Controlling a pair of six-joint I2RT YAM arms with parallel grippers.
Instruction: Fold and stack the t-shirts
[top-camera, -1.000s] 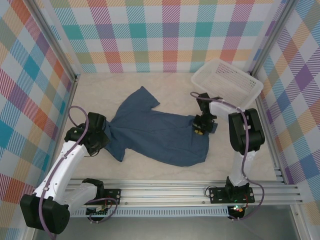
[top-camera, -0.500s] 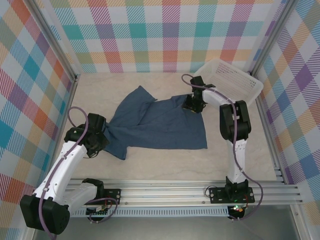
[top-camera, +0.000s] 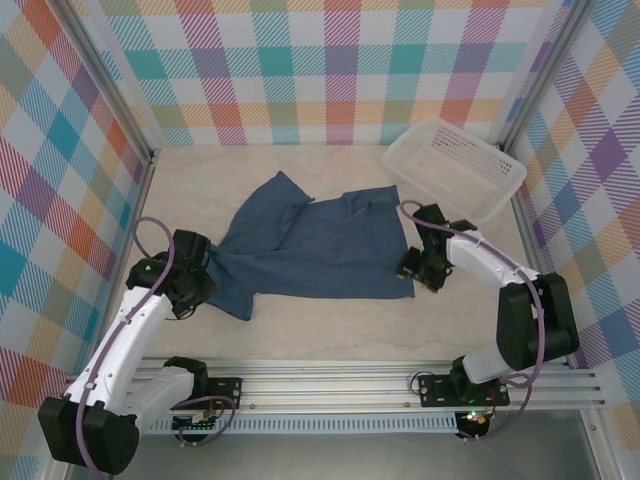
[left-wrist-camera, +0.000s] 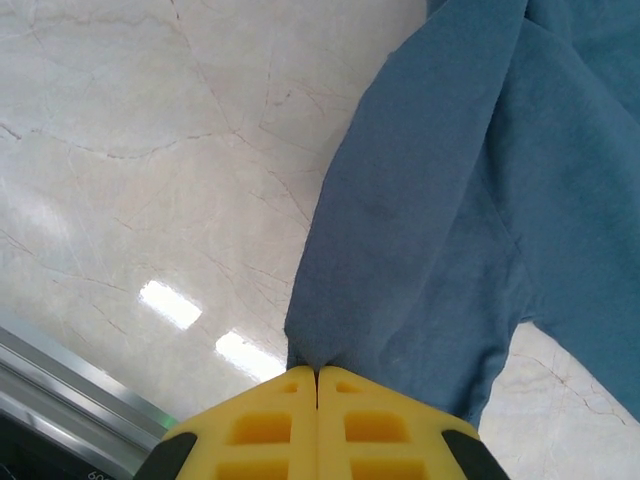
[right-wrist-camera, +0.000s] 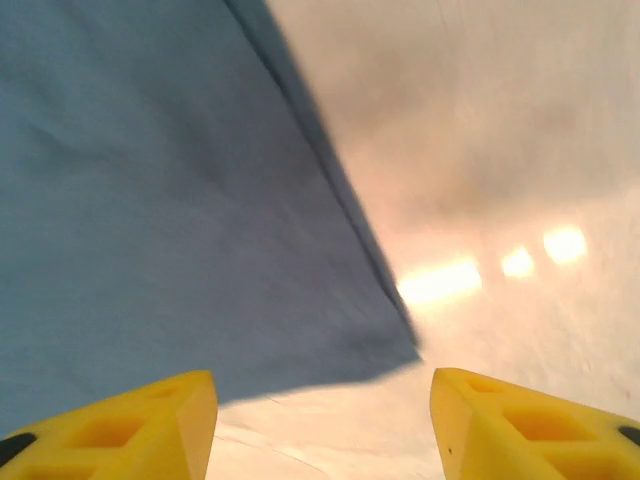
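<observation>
Checkered walls (top-camera: 340, 60) are enclosing the marbled desk (top-camera: 330, 335). Up close, left gripper (left-wrist-camera: 317, 378) jaws are pinching the t-shirt (left-wrist-camera: 450, 200); right gripper (right-wrist-camera: 322, 388) jaws are gaping, empty.

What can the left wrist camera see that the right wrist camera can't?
Left wrist camera: the left pincer is shut, pinching a fold of the blue t-shirt, and a metal rail sits in the bottom corner. Right wrist camera: the right pincer is open with nothing in it, just in front of a flat corner of the t-shirt, and the picture is blurry. Both: the blue t-shirt, the pale marbled table with bright light spots, and yellow pincer fingers.
</observation>
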